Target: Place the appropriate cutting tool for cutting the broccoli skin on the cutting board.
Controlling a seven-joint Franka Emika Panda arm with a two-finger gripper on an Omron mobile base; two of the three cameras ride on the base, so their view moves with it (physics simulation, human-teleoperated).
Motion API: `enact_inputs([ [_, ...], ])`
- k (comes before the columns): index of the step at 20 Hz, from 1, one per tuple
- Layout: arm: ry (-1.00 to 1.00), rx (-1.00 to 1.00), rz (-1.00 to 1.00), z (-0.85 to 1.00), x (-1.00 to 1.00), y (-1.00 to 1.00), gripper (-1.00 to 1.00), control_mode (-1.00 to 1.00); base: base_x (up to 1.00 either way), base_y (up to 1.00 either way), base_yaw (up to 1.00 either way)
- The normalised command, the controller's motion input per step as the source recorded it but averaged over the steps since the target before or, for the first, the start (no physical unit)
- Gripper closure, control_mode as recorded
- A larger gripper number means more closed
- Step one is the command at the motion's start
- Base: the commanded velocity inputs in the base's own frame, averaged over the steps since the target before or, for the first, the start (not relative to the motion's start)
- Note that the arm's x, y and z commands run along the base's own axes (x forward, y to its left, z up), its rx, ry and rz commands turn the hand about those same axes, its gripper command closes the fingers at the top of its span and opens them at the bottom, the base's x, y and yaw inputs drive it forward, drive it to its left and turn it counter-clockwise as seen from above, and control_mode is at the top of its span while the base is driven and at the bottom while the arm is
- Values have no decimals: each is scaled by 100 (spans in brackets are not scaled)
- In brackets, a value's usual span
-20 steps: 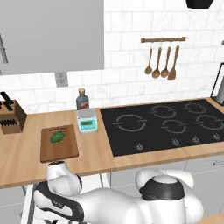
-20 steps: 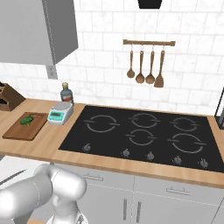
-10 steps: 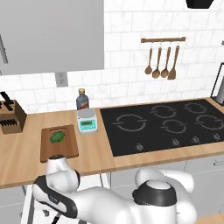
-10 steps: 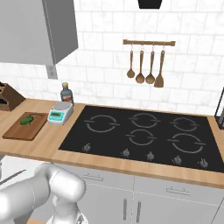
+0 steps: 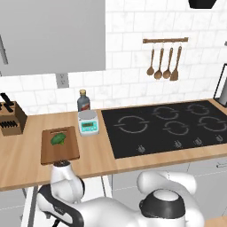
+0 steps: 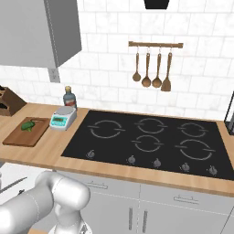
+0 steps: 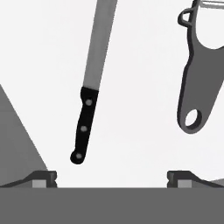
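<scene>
A: Hand view, item one: cutting tool. Black handle with three rivets, narrow silver blade running up toward the top edge. It lies flat on a white floor-like ground, tilted a little off vertical in that picture, handle end nearest the claw.

B: Claw state?

A: Jaws spread wide, one tip at each lower corner, nothing between them. The handle end sits above the gap, nearer the tip at lower left, touching neither.

B: Item two?

A: Peeler, grey, Y-shaped, hole at its handle end. It lies beside the knife, apart from it.

B: Left base view entries?

A: Cutting board, brown wood with a darker groove, lying on the wooden surface left of the cooktop. Broccoli, a small dark green floret, rests on the far half of the board. Scale, white with a teal panel, stands just right of the board; a bottle stands behind it against the tiled wall. Knife block sits at the far left, black handles upright.

B: Right base view?

A: Same board and floret at far left. Four wooden utensils hang from a rail above the cooktop. White arm bends low at the lower left, below the edge of the surface.
</scene>
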Motion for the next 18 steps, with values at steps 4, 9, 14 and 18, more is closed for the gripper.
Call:
enact_inputs([
  [4, 7, -7, -21, -10, 8, 12, -100, -100, 0, 0, 0],
  [9, -4, -2, -12, -20, 0, 7, -100, -100, 0, 0, 0],
  [14, -4, 0, -5, -9, 10, 6, -100, -100, 0, 0, 0],
  [18, 0, 0, -3, -15, 19, 14, -100, -100, 0, 0, 0],
])
